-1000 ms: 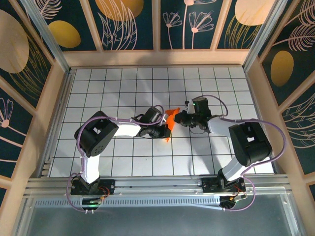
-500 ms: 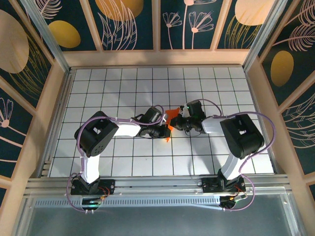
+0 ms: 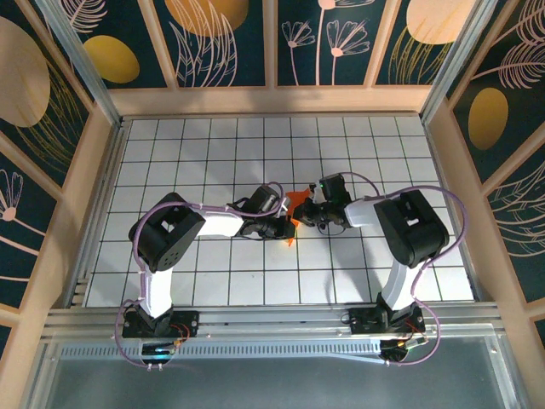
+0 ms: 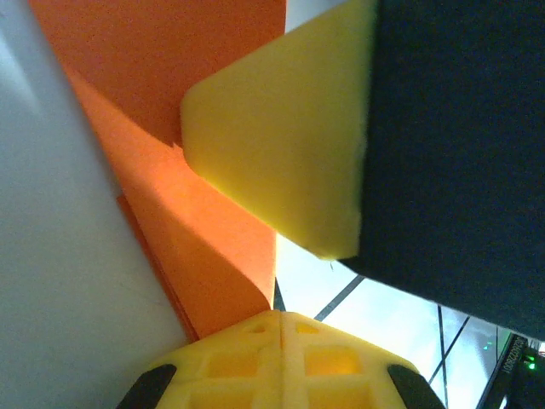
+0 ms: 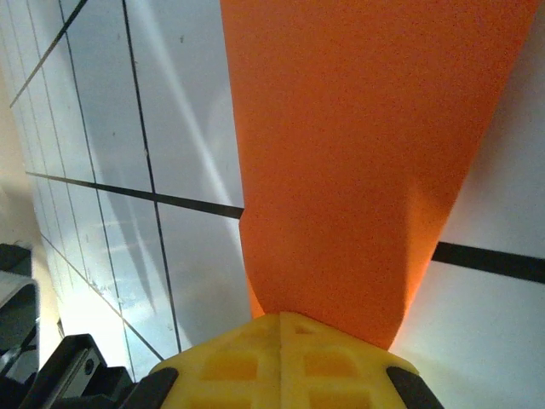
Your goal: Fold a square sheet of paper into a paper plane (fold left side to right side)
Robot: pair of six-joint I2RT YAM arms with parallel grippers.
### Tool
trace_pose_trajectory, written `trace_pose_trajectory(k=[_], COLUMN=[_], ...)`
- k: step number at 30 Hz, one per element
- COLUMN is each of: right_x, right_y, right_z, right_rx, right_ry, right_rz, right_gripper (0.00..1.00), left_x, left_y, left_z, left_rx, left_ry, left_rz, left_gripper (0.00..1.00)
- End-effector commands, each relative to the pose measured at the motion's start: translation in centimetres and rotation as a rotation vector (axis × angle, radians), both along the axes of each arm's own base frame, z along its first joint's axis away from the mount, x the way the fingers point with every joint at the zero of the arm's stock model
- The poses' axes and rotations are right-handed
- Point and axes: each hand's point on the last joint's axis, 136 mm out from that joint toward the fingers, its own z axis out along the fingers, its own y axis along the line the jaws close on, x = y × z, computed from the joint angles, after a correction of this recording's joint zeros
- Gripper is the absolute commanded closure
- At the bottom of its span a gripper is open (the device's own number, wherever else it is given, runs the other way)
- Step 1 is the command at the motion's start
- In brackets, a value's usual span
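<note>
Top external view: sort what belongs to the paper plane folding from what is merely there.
Job: creased bright orange paper sheet; left gripper; right gripper.
Merely there: white gridded tabletop; dark floral wall panels; silver metal base rail.

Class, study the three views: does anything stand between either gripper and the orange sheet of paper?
Nothing visible does. The left gripper and the right gripper both reach the sheet of paper. A yellow left pad lies against it, and the paper runs up to the right gripper's yellow fingertips.
</note>
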Motion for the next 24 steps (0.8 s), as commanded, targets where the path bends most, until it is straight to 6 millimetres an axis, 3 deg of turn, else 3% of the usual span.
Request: trace_pose_trajectory(k=[1, 7, 8, 14, 22, 24], right_x=[-0.4, -1.4, -1.5, -1.7, -1.8, -1.8], right_y=[-0.9, -2.2, -2.3, -2.3, -2.4, -2.3], right_z=[-2.2, -4.0, -4.1, -4.4, -4.6, -4.7], right_rx=[-0.098, -0.173, -0.178, -0.178, -0.181, -0.182], right_ry=[0.041, 0.086, 0.089, 0.089, 0.091, 0.092], right_rz=[0.001, 0.002, 0.003, 0.008, 0.009, 0.011], right_gripper=[1.0, 1.0, 1.0, 1.0, 1.0, 1.0], left_x=[-1.4, -0.7, 0.2, 1.3, -0.4, -1.2], left_y=[3.7, 2.3, 1.3, -0.2, -0.5, -0.2], left_z=[-4.5, -2.0, -0.5, 3.2, 3.8, 3.2], left_rx=[0.183, 0.104, 0.072, -0.017, -0.103, -0.112], left_ry=[0.082, 0.052, 0.026, -0.014, 0.035, 0.06], left_rz=[0.057, 0.041, 0.04, 0.021, -0.007, -0.014], left_gripper=[0.96, 0.91, 0.89, 0.85, 0.88, 0.89])
